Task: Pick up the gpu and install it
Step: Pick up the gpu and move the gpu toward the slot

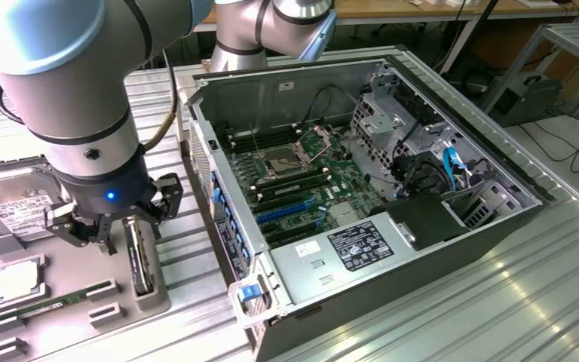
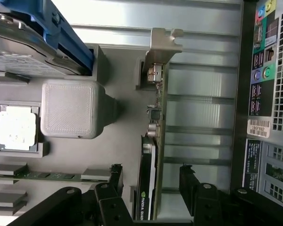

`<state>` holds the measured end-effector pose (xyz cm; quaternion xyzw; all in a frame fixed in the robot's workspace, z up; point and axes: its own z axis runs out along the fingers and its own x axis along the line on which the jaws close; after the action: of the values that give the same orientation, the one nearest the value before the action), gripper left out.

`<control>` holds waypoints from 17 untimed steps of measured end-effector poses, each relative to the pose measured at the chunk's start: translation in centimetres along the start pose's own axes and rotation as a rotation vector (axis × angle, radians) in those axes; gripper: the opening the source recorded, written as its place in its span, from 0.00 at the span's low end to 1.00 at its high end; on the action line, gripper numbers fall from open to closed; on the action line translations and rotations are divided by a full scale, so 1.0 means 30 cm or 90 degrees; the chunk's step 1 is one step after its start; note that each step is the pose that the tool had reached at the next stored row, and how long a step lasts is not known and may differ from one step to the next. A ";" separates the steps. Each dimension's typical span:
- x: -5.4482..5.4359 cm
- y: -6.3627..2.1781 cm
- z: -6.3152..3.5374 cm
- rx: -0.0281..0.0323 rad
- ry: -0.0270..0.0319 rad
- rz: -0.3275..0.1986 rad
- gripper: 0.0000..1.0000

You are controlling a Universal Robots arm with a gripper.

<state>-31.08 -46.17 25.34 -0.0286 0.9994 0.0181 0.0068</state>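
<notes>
The gpu [image 1: 142,260] stands on its edge in a slot of the grey parts holder [image 1: 68,332], at the exterior view's left. In the wrist view the gpu [image 2: 150,160] shows edge-on, a thin dark card with a silvery metal bracket [image 2: 162,44] at one end. My gripper [image 1: 117,226] hangs just above it and is open. The two black fingers [image 2: 115,181] straddle the card, one on each side, with a gap between each finger and the card; the gripper [image 2: 151,178] holds nothing.
The open computer case [image 1: 516,200] lies at the exterior view's right, its motherboard [image 1: 345,185] and blue slots [image 1: 284,211] exposed. On the holder are a hard drive [image 1: 18,205], a processor [image 1: 18,280] and a green memory stick [image 1: 53,305]. The case's rear panel [image 2: 264,117] is close beside the gpu.
</notes>
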 end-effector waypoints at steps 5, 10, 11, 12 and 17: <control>-0.002 -0.001 0.030 -0.0001 0.0009 0.000 0.60; -0.003 -0.002 0.056 -0.0002 0.0023 0.000 0.60; -0.004 -0.002 0.063 -0.0002 0.0029 0.000 0.60; -0.004 -0.003 0.069 -0.0003 0.0039 0.000 0.60; -0.003 -0.003 0.086 -0.0003 0.0069 0.001 0.60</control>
<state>-30.95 -46.15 22.77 -0.0276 0.9995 0.0181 0.0014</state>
